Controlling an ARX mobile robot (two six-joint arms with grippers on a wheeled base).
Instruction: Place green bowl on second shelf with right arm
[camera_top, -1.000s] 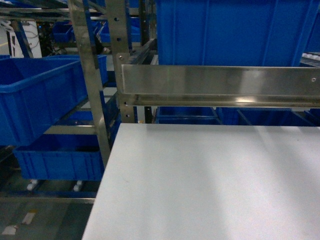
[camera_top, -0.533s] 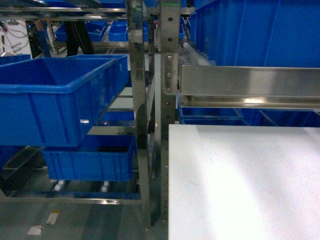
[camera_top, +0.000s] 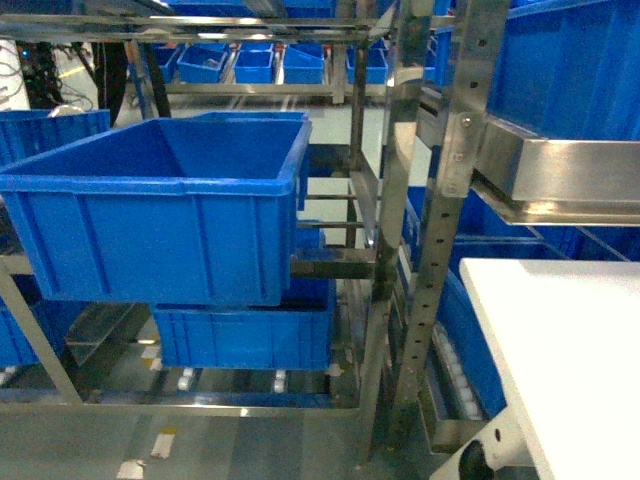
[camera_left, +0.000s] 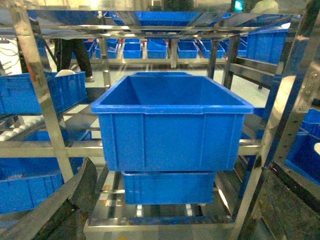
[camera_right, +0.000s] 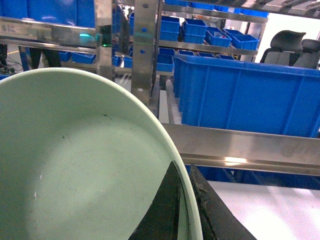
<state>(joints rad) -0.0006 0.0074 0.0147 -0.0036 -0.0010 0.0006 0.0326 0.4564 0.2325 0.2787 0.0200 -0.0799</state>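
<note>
The green bowl (camera_right: 75, 165) fills the left of the right wrist view, pale mint and glossy inside. My right gripper (camera_right: 186, 200) is shut on its rim, one black finger inside the bowl and one outside. Just beyond the bowl runs a steel shelf rail (camera_right: 240, 147) of the rack, carrying a large blue bin (camera_right: 245, 95). The same rail (camera_top: 570, 175) shows at the right of the head view. I cannot tell which tier is the second shelf. My left gripper (camera_left: 170, 220) hangs open with nothing in it, facing a blue bin (camera_left: 172, 125). Neither gripper shows in the head view.
A white tabletop (camera_top: 565, 350) lies at the lower right, under the steel rail. Perforated steel uprights (camera_top: 440, 250) stand just left of it. Stacked blue bins (camera_top: 160, 220) sit on a neighbouring rack to the left. Grey floor (camera_top: 230, 445) shows below.
The head view has swung left. The tabletop and steel rail slid to the right edge, and the blue bins and rack uprights came to the centre.
</note>
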